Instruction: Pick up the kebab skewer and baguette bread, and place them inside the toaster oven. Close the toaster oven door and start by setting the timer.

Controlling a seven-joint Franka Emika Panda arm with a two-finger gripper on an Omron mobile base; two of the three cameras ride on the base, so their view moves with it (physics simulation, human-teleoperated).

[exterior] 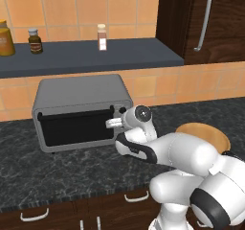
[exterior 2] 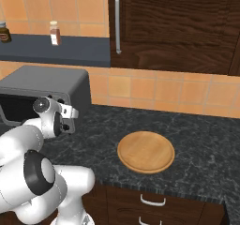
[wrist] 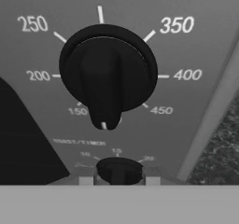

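The toaster oven (exterior: 81, 92) (exterior 2: 42, 81) stands on the dark counter with the toaster oven door (exterior: 74, 128) (exterior 2: 16, 108) shut, its glass black. My gripper (exterior: 111, 123) (exterior 2: 74, 111) (wrist: 119, 181) is pressed up to the knob panel at the oven's right front. In the hand view the small timer knob (wrist: 119, 171) sits between my two fingertips (wrist: 86, 181), which stand a little apart from its sides. Above it is the large temperature knob (wrist: 107, 73), its pointer down near 150. The kebab skewer and the baguette bread are out of view.
A round wooden plate (exterior: 210, 133) (exterior 2: 146, 151) lies bare on the counter to the right of the oven. A shelf (exterior: 95, 56) above the oven carries several jars (exterior: 34, 40). Dark cabinet doors with a metal handle (exterior 2: 117, 22) rise at the back right.
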